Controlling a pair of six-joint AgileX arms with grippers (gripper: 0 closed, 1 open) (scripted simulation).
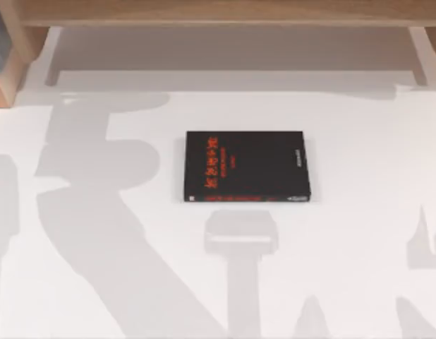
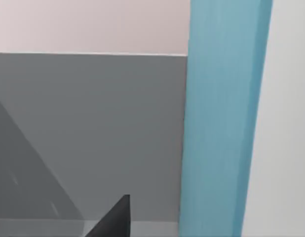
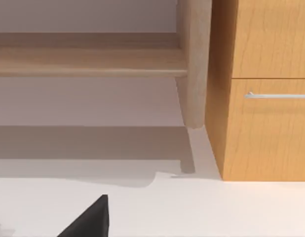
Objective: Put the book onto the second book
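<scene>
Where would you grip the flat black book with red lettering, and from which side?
The flat black book lies cover-up on the white table, with only thin edges exposed. Probably best from above, with the fingers straddling its shorter span, from the lettered spine to the opposite edge.

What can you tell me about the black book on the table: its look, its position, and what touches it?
The black book is a flat rectangle lying closed on the white table, near the middle, cover up. Red lettering runs along the cover near its left edge and along the near edge facing the camera, with a small pale mark toward the right. The cover looks matte and undamaged. Nothing lies on it or touches it except the table; shadows fall around it.
</scene>
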